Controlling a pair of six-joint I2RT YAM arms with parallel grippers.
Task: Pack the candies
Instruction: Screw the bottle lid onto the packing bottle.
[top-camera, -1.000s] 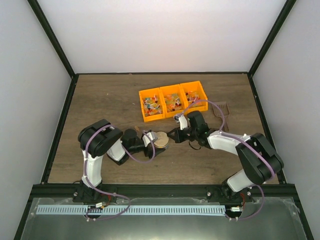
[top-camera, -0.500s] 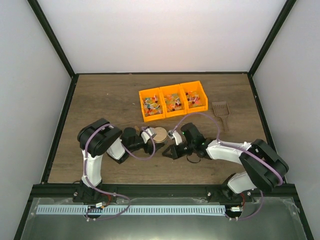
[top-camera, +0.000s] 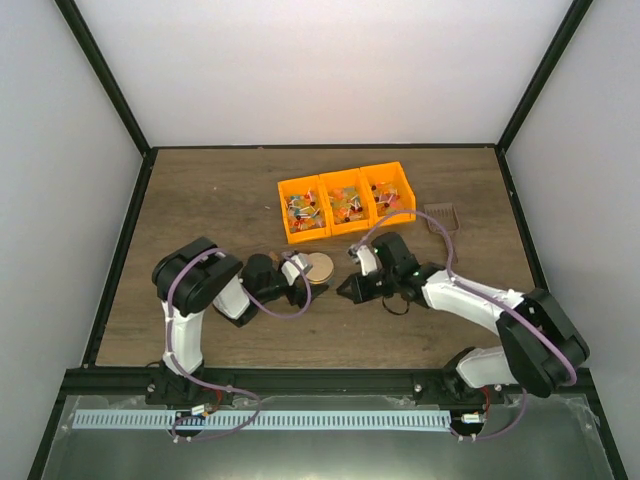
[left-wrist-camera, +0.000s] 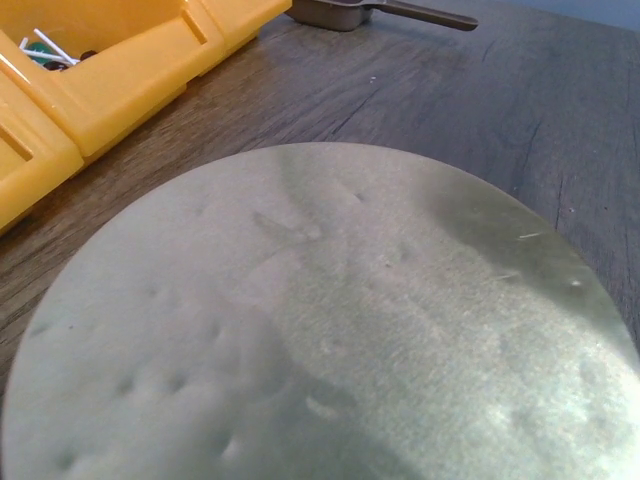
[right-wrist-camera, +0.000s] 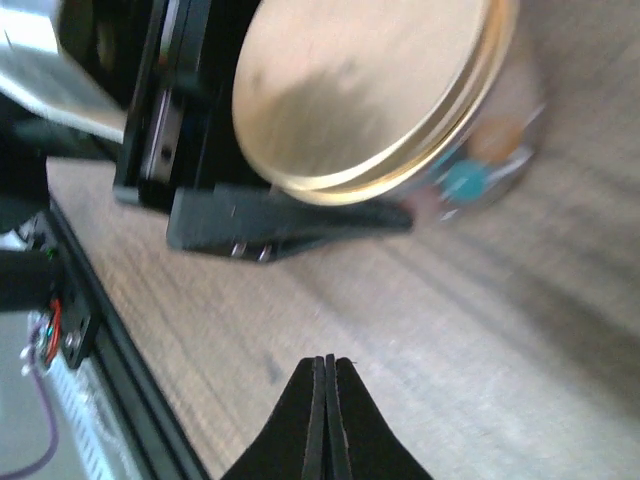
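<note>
The candies (top-camera: 346, 205) lie in three orange bins (top-camera: 327, 231) at the table's back; one bin corner (left-wrist-camera: 110, 70) shows in the left wrist view. A clear jar (right-wrist-camera: 480, 165) with more candies inside stands upright, capped by the round cream lid (top-camera: 319, 269). The lid fills the left wrist view (left-wrist-camera: 320, 320) and also shows in the right wrist view (right-wrist-camera: 360, 90). My left gripper (top-camera: 300, 283) is shut on the jar, one finger (right-wrist-camera: 290, 225) on either side of it. My right gripper (top-camera: 343, 291) is shut and empty (right-wrist-camera: 326, 365), just right of the lid, above the wood.
The brown scoop (top-camera: 441, 220) lies to the right of the bins; it also shows at the top of the left wrist view (left-wrist-camera: 350, 10). Black frame rails border the table on both sides and at the near edge.
My right gripper has drawn back from the lid toward the near edge, then come partly back, staying shut. The scoop is partly covered by my right arm's cable. The left gripper and jar have hardly moved.
</note>
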